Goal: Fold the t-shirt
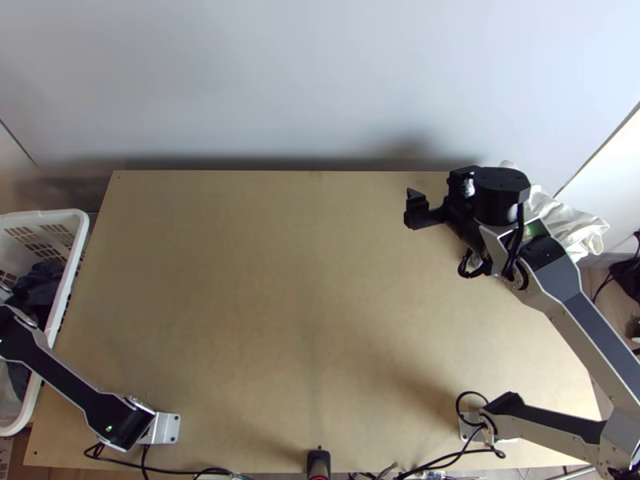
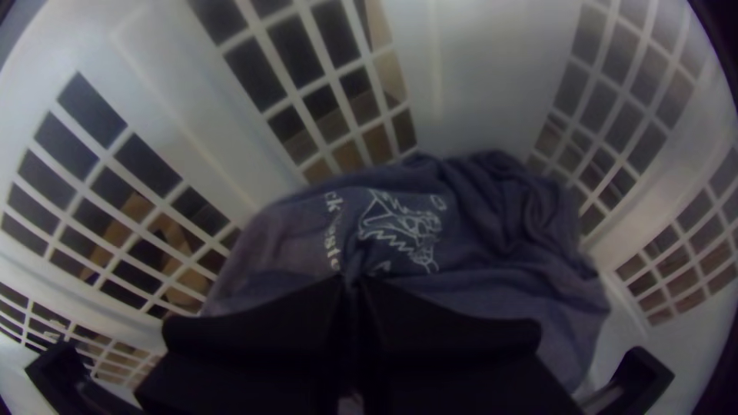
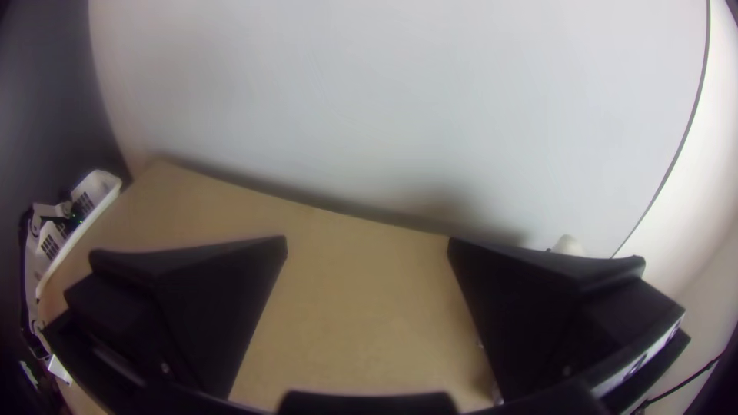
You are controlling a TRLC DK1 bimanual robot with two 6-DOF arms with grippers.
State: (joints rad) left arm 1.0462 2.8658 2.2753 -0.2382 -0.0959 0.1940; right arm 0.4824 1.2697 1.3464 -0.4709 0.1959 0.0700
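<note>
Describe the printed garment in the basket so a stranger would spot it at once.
Left of the wooden table stands a white basket with latticed sides. Inside lies a bunched blue-grey garment. Its white drawing and lettering set it apart from the white cloth at the table's far right.

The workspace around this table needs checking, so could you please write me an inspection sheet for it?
Surface: light wooden table, with an arm's base at each near corner.
Job's things: dark blue garment with a white print, bunched in the white basket.
Clutter: white cloth, crumpled, at the table's far right corner.
Left gripper: inside the basket, fingers together at the garment; whether they pinch cloth, I cannot tell.
Right gripper: open, above the table's far right part.
Cables: black cables along the near edge.
Surroundings: pale wall beyond the far edge; basket beside the left edge.
</note>
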